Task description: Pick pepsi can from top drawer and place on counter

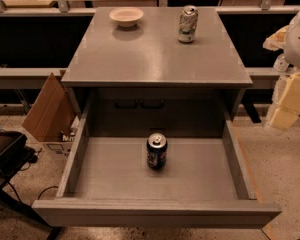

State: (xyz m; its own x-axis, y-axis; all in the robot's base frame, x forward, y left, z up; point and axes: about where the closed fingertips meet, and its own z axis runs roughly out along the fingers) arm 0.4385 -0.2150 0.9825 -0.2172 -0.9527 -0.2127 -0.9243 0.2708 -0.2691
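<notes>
The pepsi can (pixel 156 151) stands upright on the floor of the open top drawer (pixel 115 174), near the middle and a little towards the back. The drawer is pulled fully out of the grey cabinet. The counter (pixel 150 59) is the cabinet's flat grey top, above and behind the drawer. My gripper (pixel 286 106) is at the far right edge of the camera view, outside the drawer's right wall and higher than the can. It is well apart from the can and holds nothing that I can see.
A pale white-green can (pixel 188 24) and a white bowl (pixel 126 17) stand at the back of the counter. A brown cardboard box (pixel 47 111) leans on the floor left of the cabinet. A dark object (pixel 5 151) sits at the far left.
</notes>
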